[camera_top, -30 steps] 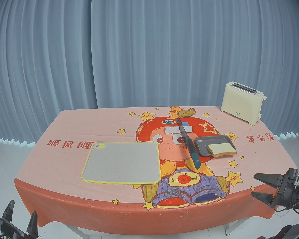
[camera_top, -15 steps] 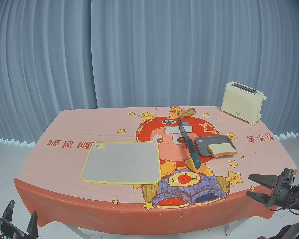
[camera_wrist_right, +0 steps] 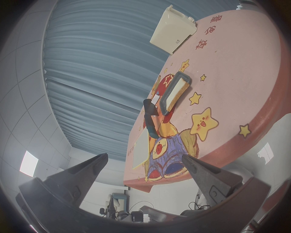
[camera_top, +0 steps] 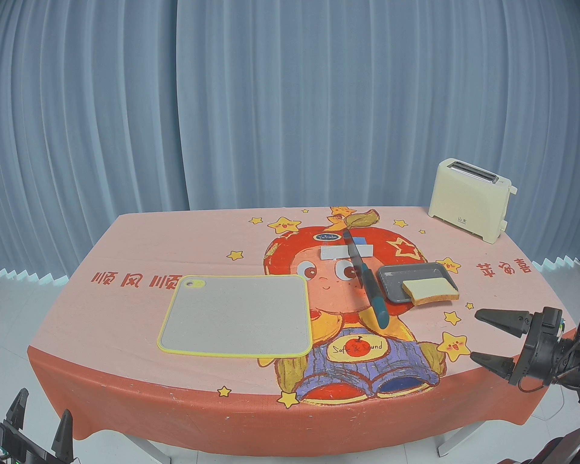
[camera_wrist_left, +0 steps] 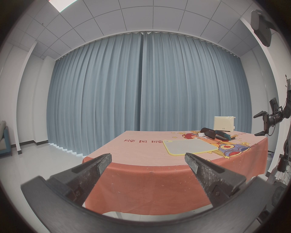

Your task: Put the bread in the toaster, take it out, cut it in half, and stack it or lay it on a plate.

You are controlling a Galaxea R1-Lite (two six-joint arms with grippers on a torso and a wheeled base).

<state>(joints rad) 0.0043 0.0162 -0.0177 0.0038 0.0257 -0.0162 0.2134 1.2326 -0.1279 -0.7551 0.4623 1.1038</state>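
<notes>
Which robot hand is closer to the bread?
Right. The right gripper is open at the front right edge of the table, a little way in front of the bread. The left gripper is low, off the front left corner, far from the bread.

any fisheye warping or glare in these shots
Head view: the blue pleated curtain bows at both sides, light even, no glare. Left wrist view: ceiling tiles curve, dark rounded corners, one bright ceiling panel. Right wrist view: the pink printed tablecloth edge bends strongly.
</notes>
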